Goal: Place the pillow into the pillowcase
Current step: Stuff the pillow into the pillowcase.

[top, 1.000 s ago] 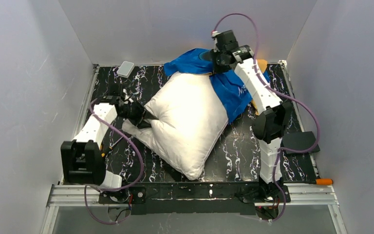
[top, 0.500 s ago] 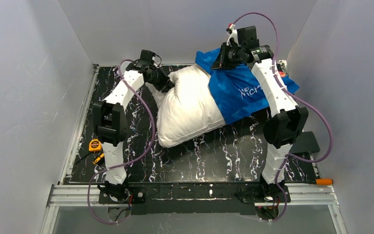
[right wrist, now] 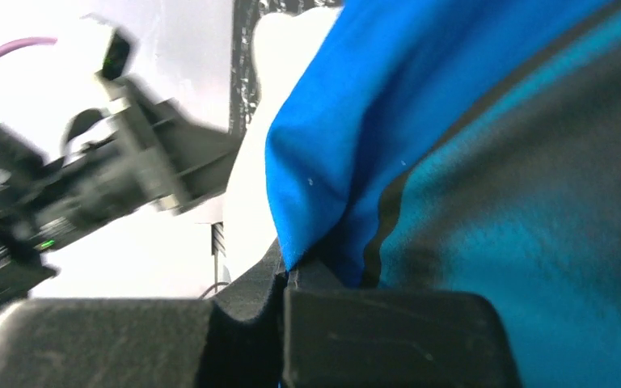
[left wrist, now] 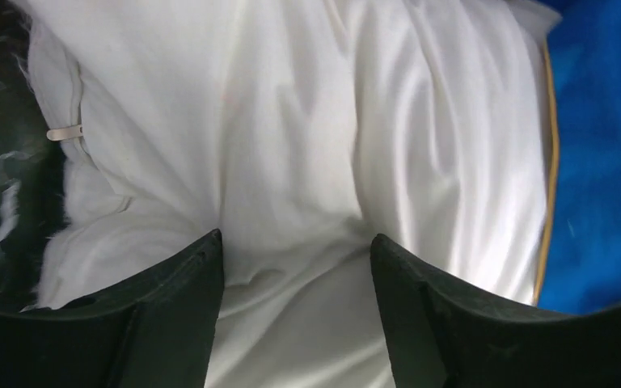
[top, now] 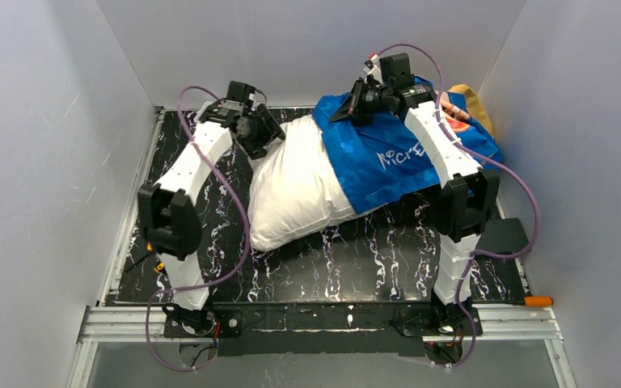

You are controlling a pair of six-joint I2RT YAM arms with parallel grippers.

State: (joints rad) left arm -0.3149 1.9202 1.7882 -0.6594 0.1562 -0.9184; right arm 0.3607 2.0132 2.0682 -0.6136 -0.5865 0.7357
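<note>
The white pillow (top: pixel 291 194) lies across the middle of the black marbled table (top: pixel 356 259), its right half inside the blue pillowcase (top: pixel 388 162). My left gripper (top: pixel 272 134) presses on the pillow's far left end; in the left wrist view its jaws (left wrist: pixel 295 250) stand open with white pillow fabric (left wrist: pixel 291 121) bulging between them, and the pillowcase's blue, yellow-piped edge (left wrist: pixel 598 162) at the right. My right gripper (top: pixel 341 113) is shut on the pillowcase's far open edge; the right wrist view shows blue cloth (right wrist: pixel 453 121) pinched in the closed jaws (right wrist: pixel 287 271) beside the pillow (right wrist: pixel 251 194).
The pillowcase's orange-yellow flap (top: pixel 473 101) hangs at the far right by the wall. A black pad (top: pixel 505 234) lies at the right edge, and an orange-handled tool (top: pixel 538 301) on the front rail. A small yellow object (top: pixel 158 264) sits behind the left arm. Grey walls close three sides.
The pillowcase opening has been drawn further left over the pillow, which now sits deeper inside. Both grippers have shifted slightly left along the far side.
</note>
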